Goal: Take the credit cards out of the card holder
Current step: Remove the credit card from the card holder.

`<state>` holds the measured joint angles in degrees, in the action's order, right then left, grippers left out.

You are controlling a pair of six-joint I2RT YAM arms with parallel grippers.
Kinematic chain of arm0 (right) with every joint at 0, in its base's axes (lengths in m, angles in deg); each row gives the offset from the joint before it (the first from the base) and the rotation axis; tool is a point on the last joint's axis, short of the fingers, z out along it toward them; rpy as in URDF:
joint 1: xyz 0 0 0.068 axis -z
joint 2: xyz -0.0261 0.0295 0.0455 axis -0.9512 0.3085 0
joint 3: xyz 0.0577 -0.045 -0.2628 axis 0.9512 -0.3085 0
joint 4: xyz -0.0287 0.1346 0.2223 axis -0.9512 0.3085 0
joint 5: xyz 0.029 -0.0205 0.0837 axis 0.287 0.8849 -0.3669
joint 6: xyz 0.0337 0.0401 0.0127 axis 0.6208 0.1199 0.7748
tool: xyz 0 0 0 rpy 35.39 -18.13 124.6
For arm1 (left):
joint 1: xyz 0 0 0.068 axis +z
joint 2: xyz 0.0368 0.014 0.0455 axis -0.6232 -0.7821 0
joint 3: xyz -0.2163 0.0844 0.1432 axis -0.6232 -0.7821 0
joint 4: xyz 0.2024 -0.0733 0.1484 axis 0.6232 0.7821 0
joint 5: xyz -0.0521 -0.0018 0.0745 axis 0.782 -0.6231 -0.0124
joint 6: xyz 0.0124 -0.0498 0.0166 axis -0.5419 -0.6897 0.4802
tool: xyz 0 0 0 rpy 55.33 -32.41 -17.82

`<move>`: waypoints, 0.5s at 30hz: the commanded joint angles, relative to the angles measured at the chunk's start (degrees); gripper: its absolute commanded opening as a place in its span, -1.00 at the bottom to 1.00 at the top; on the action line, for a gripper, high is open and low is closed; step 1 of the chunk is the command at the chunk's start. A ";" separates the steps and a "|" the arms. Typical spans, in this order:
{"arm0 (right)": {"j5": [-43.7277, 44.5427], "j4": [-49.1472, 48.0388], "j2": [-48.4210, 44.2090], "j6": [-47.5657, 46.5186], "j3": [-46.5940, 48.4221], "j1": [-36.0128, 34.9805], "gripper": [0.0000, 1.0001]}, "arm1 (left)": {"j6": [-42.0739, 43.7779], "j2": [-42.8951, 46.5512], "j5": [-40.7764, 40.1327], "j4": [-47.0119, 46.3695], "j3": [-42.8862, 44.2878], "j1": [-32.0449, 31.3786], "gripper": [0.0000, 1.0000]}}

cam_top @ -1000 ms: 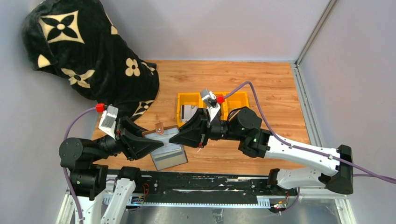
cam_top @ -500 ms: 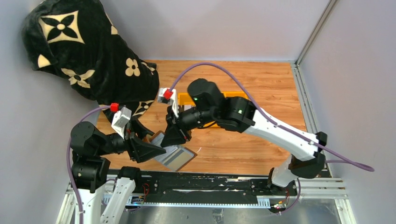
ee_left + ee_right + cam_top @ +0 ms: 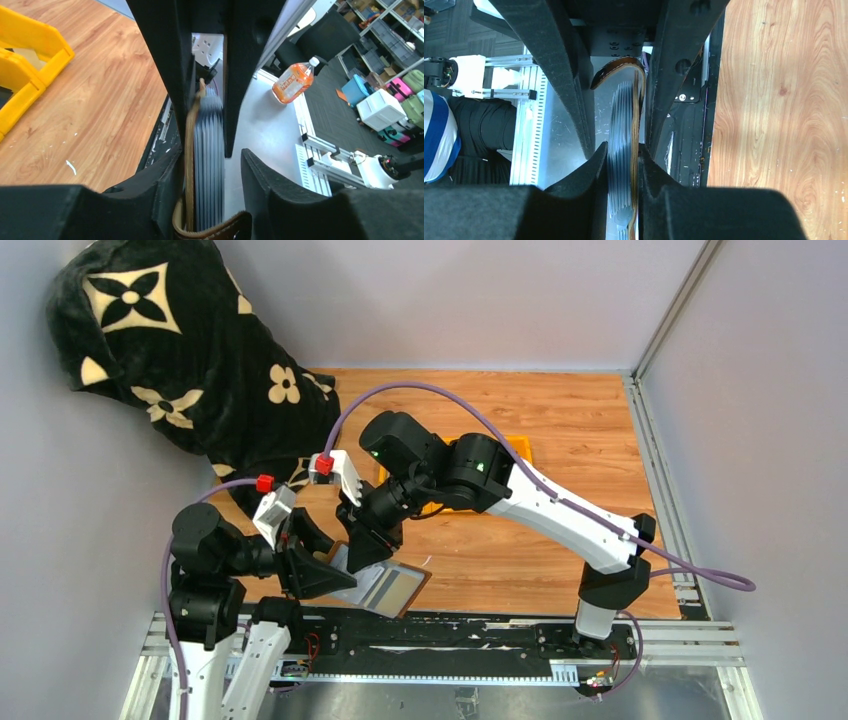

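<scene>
Gripping the card holder [image 3: 624, 120] tight, the right hand [image 3: 622, 150] faces the left hand [image 3: 210, 155], seemingly parted loosely around it.

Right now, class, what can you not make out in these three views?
- Any credit cards: both wrist views show the card holder edge-on only; from above, the right gripper and left gripper cover part of it.
- Yellow tray: the right arm hides most of it from above; the left wrist view's edge cuts it off.

card holder [image 3: 207, 160] between fingers [image 3: 125, 210]: smooth brown leather, matt grey ribbed inside | fingers: matt grainy black plastic | table [image 3: 570, 440]: smooth wood-grain | tray [image 3: 35, 37]: glossy yellow plastic | blanket [image 3: 170, 350]: plush cloth
</scene>
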<state>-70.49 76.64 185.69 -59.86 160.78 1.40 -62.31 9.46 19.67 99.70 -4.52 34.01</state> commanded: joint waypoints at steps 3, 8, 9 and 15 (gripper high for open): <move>-1.66 1.91 0.21 -3.13 5.53 -0.21 -1.00 | -2.33 4.25 4.04 0.36 -1.94 -0.03 0.06; -2.72 2.54 1.29 -3.53 6.33 -0.71 -1.00 | -1.45 3.86 1.18 0.45 -1.38 -0.04 -0.17; -3.04 2.65 1.54 -3.58 6.52 -0.93 -1.00 | -1.21 3.14 0.26 0.49 -1.13 -0.04 -0.27; -4.40 2.18 1.91 -3.87 7.18 -1.57 -0.66 | 0.75 1.30 -2.23 0.92 -0.01 -0.03 -0.93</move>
<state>-72.13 79.35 187.07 -63.14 166.35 0.92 -63.07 12.06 19.85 100.79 -5.97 33.97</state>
